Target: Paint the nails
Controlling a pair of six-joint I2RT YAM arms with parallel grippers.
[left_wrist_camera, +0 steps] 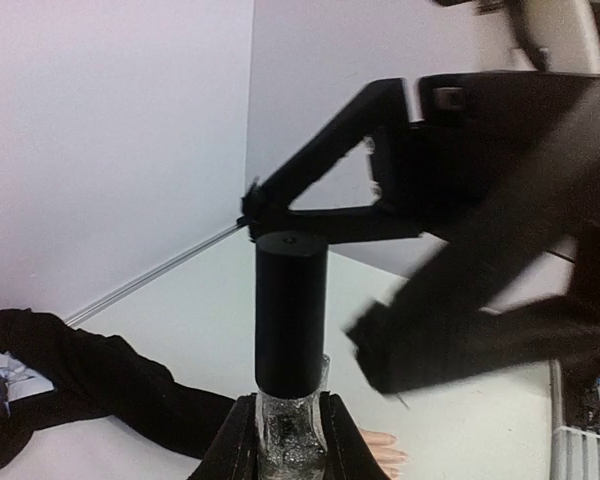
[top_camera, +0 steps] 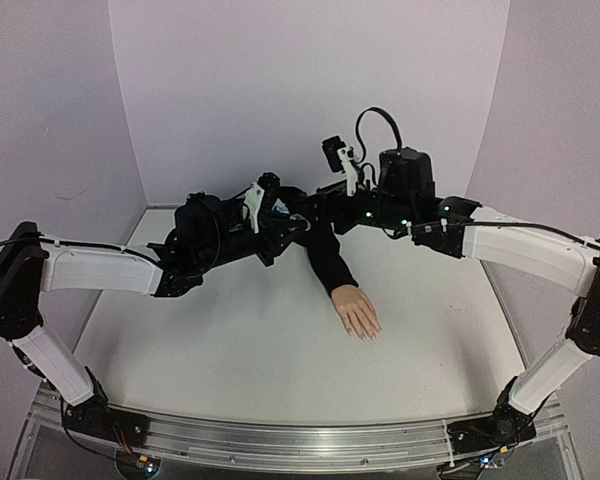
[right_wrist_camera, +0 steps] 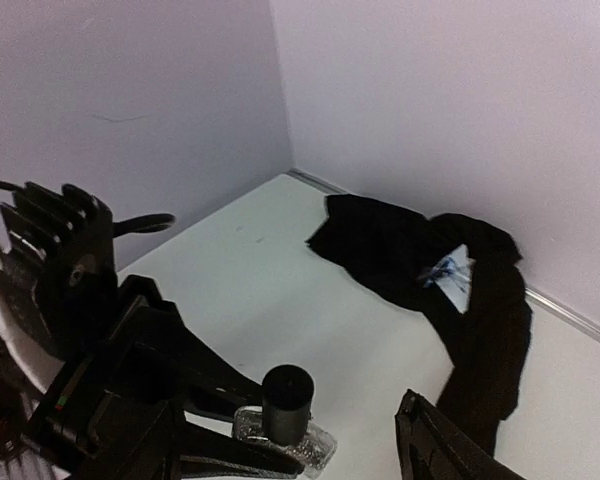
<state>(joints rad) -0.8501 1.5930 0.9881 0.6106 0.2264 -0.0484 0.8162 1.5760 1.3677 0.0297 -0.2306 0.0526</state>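
Fig.: uncapping stage, judged from the layout. Your left pincer (left_wrist_camera: pixel 292 447) is clamped on the glass body of the polish bottle (left_wrist_camera: pixel 292 425), held upright w/ its tall black cap (left_wrist_camera: pixel 291 310) on. Your right pincer (left_wrist_camera: pixel 309 281) stands spread, jaws either side of the cap, not gripping it. The nails (top_camera: pixel 366 333) are too small to read. They tip the mannequin hand (top_camera: pixel 357 312), which lies flat mid-worktop (top_camera: pixel 230 350), fingers toward the arm bases, well apart from both pincers. Next move prob. needs you to close the right pincer squarely on the cap, twist, then lift straight while the left resists. Materials: bottle clear, sparkly-looking glass; cap a matte, smooth cylinder, likely slippery; hand skin-toned, smooth; sleeve (top_camera: pixel 325 255) soft crumpled black cloth.
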